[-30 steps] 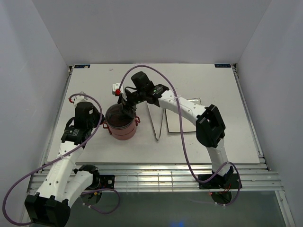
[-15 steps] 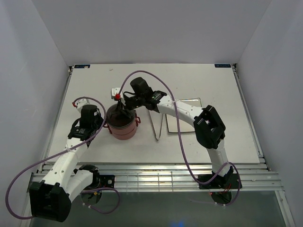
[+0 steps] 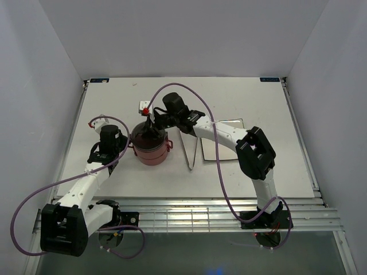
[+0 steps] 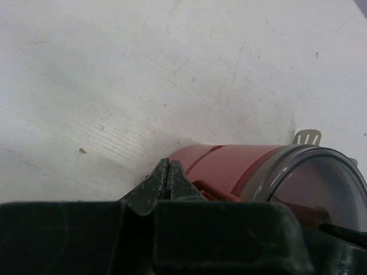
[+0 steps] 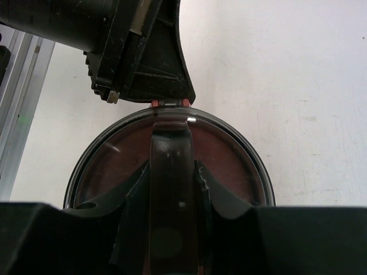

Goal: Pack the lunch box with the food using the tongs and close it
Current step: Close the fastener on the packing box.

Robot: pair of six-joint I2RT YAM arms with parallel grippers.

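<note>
At the left, the left gripper (image 4: pixel 167 172) was fully closed, its two fingers pressed flat together with nothing between them. Its tips stood just beside the lower left wall of the lunch box (image 3: pixel 150 153), at the red side; whether they touched it could not be told.

The lunch box stood upright on the white table (image 3: pixel 258 114), a little left of the middle, between the two grippers. Its red tiers were stacked and the clear grey cover (image 5: pixel 229 149) sat on top, with a dark handle (image 5: pixel 170 137) running across it.

The right gripper (image 5: pixel 172 172) came down on the cover from the right. It was narrowed on the handle, and its fingers (image 5: pixel 133 192) lay against both sides of that bar, so it had hold of the handle. The small white and red piece (image 3: pixel 143 105) at the right gripper was part of the right arm.

To the right of the lunch box the tongs (image 3: pixel 192 166) lay flat on the table, untouched, the joined end toward the near edge and the two arms spread away in a narrow V. Further right was the white square plate (image 3: pixel 215 152), partly under the right arm.
</note>
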